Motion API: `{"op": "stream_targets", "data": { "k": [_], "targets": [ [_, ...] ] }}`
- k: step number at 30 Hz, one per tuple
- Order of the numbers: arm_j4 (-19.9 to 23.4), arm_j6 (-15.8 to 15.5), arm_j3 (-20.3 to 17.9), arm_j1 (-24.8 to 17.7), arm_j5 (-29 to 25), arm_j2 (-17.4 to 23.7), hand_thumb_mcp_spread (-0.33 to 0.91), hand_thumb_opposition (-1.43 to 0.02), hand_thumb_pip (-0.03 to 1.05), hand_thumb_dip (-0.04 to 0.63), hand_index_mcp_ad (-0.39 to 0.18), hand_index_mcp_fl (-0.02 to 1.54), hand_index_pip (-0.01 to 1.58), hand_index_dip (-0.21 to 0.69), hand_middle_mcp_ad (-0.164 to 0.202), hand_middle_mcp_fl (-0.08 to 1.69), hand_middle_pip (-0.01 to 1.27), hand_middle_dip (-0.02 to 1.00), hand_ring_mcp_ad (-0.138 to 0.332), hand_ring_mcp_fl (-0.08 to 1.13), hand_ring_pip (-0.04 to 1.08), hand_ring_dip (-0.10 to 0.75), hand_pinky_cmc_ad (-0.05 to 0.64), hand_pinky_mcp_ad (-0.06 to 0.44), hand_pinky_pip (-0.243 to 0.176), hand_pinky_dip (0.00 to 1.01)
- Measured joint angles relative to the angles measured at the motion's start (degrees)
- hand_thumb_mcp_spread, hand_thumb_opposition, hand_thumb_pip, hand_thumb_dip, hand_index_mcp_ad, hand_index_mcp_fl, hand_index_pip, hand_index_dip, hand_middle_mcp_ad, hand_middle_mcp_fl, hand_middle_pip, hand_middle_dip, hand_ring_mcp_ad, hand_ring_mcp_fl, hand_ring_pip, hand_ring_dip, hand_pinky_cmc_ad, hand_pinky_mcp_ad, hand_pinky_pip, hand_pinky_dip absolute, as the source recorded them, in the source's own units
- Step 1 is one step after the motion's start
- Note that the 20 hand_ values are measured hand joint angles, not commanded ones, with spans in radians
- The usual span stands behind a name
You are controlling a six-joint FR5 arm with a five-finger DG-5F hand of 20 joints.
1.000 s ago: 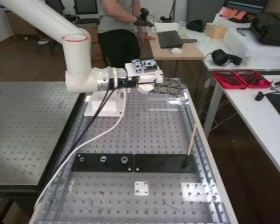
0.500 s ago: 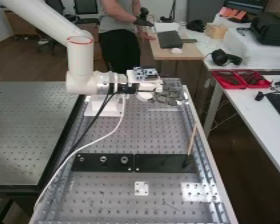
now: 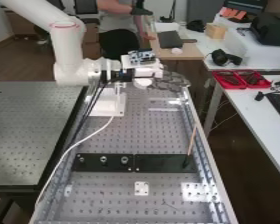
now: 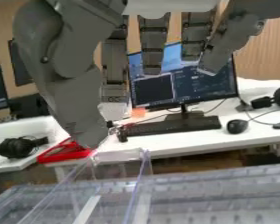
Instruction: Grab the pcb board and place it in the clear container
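Arm [image 3: 69,47] at left carries the hand [image 3: 169,81], fingers loose and empty, near the clear container [image 4: 136,192] on the bench [image 3: 167,137]; I cannot tell where the pcb board is, but probably drawing the hand back from the container comes next, no label being legible.

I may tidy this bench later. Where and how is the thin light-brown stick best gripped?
Probably pinch the stick around its middle, from the high view's left: it is slender and stands slightly tilted, its lower end at the dark plate, the side rail close on its right.
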State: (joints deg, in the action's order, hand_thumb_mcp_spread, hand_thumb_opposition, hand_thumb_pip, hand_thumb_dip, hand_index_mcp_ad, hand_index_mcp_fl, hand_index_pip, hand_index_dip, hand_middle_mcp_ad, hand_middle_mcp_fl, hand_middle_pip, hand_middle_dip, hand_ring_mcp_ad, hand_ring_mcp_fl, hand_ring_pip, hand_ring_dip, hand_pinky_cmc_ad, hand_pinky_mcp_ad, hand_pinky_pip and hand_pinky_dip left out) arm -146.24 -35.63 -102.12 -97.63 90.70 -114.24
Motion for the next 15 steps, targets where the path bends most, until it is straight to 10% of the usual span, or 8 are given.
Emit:
{"op": "stream_targets", "data": {
  "k": [15],
  "targets": [
    [-0.7,-4.6,-8.6,5.4,-3.8,14.5,0.44,-0.87,0.65,0.225,-0.110,0.05,1.55,0.080,0.066,0.10,0.13,0.17,0.202,0.01,0.08,-0.007,0.332,0.134,-0.063,0.45]
  ]
}}
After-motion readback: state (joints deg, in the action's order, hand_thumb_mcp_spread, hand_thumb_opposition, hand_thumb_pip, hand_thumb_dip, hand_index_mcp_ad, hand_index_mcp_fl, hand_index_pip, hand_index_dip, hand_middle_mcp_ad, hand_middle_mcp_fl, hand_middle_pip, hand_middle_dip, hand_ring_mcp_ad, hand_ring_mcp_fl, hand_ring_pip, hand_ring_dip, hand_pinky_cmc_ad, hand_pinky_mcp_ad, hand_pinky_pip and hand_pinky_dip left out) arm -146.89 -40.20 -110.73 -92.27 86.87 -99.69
